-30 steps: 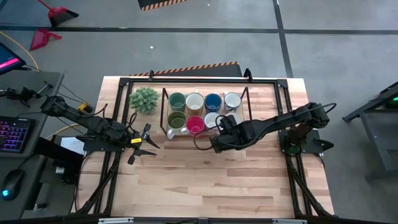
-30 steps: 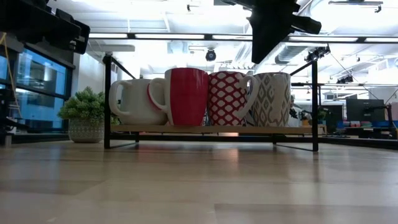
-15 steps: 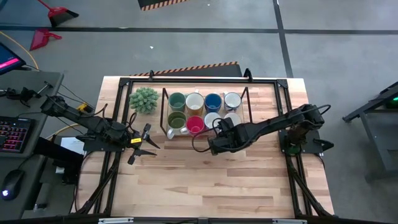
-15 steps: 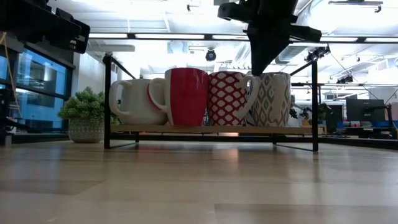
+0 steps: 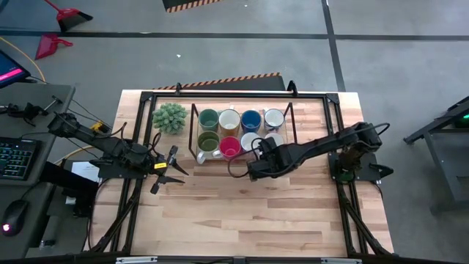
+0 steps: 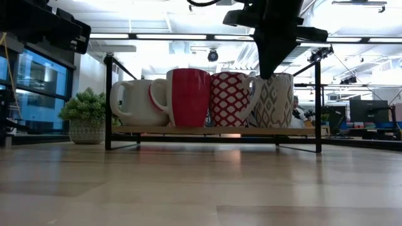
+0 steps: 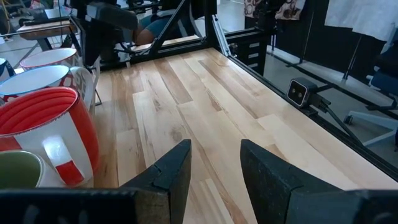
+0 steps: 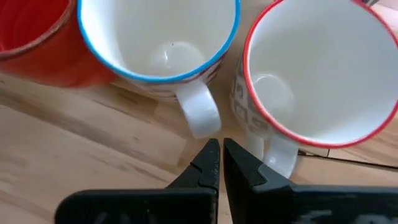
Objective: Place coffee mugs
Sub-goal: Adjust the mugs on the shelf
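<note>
White mugs [image 8: 161, 37] sit just beyond right tool [image 8: 217, 163].

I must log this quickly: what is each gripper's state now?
Left gripper: open, holding nothing.
Right gripper: shut, holding nothing.

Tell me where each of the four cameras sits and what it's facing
High view: overhead, straight down; both arms, rack.
Low view: tabletop level, facing the mug row; right gripper hangs above.
Left wrist: behind the open left gripper, across the table.
Right wrist: behind the shut fingers, above two white mugs.
Shared: the red mug.
</note>
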`<state>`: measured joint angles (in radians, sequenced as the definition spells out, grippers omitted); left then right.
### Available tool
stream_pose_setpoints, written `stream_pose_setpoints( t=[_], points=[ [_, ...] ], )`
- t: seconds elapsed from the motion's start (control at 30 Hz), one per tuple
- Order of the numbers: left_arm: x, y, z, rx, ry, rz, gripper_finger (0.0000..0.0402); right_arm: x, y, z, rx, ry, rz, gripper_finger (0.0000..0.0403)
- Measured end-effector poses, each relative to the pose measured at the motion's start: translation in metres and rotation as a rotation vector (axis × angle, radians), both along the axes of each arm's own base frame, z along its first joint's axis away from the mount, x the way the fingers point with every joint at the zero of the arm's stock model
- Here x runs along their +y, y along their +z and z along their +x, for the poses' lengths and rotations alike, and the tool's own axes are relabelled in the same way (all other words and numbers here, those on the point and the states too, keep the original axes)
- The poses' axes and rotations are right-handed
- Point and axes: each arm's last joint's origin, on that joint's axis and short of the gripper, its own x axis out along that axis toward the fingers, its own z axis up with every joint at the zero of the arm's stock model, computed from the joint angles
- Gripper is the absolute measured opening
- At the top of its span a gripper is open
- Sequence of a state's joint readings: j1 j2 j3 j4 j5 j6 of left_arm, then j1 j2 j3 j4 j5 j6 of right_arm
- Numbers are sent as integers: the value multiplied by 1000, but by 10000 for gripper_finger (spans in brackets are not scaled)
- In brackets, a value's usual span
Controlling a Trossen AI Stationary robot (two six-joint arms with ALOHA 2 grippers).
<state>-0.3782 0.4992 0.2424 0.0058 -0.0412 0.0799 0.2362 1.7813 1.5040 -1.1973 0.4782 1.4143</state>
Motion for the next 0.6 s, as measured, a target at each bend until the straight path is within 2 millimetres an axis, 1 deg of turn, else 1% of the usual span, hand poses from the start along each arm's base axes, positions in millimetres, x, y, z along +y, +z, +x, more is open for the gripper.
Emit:
stream_pose_setpoints(
  t=[0.33, 0.6],
  points=[
    [0, 0, 0, 0, 0, 0, 129, -13, 0, 1, 21, -15, -12, 0],
    [0, 0, 0, 0, -1, 1, 129, -14, 0, 1, 26, -6, -17, 0]
  ],
)
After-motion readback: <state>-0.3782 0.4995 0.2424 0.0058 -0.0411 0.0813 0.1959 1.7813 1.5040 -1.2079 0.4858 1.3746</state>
